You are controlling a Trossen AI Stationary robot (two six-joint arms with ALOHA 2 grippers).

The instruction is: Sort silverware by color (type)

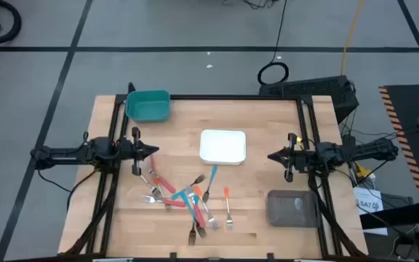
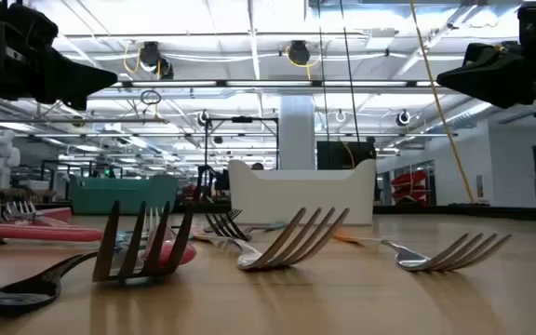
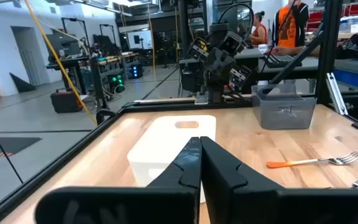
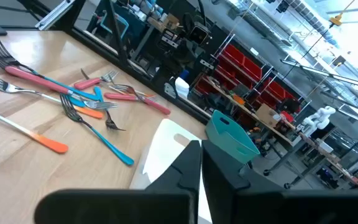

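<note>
From above, the forks (image 1: 188, 200) are seen heaped near the table's (image 1: 115, 218) front edge, between and forward of both grippers. The left gripper (image 1: 153, 151) and right gripper (image 1: 270, 156) are held clenched and empty (jaws pressed together). At table height, forks lie tines-up in the foreground, well below both.

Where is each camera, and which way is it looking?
High view: above the table, looking straight down; both arms, left claw, right claw, forks.
Low view: at tabletop height, looking level across forks to the white tray; arms overhead.
Left wrist view: on the left arm, facing the right arm; own shut claw.
Right wrist view: on the right arm, facing the teal tray; own shut claw.
Shared: every view shows the white tray.
</note>
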